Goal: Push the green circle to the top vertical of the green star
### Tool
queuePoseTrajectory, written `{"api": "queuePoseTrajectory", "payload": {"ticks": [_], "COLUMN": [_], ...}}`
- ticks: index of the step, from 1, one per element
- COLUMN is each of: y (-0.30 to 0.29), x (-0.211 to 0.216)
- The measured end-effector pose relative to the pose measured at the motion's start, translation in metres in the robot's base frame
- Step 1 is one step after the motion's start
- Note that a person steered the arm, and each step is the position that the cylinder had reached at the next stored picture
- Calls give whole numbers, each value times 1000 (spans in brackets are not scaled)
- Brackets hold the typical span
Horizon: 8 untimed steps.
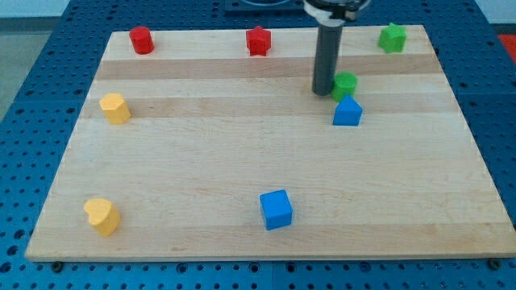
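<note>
Pressing in from the view's left, my tip [323, 92] is sitting right against the left flank of the green circle [345, 84], touching it or as good as. As an end effector it is just a plain dark rod, so it has nothing to open or close and is holding nothing; all it can do is shove.

Only one camera view is on offer, so everything is coming from it. The green circle is sitting on the right half of the wooden surface [242, 161], just above the blue triangular block [347, 111], the two nearly touching. The green star [393, 37] is waiting up in the top right corner, well apart from the circle, up and to the view's right of it. Space above the star is looking very tight, with the surface edge right there.

Elsewhere, a red cylinder [142, 39] and a red star [257, 40] are lining the top edge, a yellow block [114, 107] and a yellow heart [101, 216] are keeping to the left, and a blue cube [276, 209] is sitting low in the middle.

As for handling, the circle is looking like a small, light, rigid piece that should slide readily on smooth wood. Being round, it will likely slip off to one side unless the tip is pushing through its centre, so the low left side looks like the spot to press.
</note>
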State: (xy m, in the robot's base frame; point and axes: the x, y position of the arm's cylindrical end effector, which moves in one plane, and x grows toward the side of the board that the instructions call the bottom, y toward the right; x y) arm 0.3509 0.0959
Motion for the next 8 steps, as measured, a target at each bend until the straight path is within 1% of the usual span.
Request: {"api": "queuePoseTrajectory", "payload": {"ticks": [3,5,8], "y": [51,89,105], "x": [-23,-23,-17]}}
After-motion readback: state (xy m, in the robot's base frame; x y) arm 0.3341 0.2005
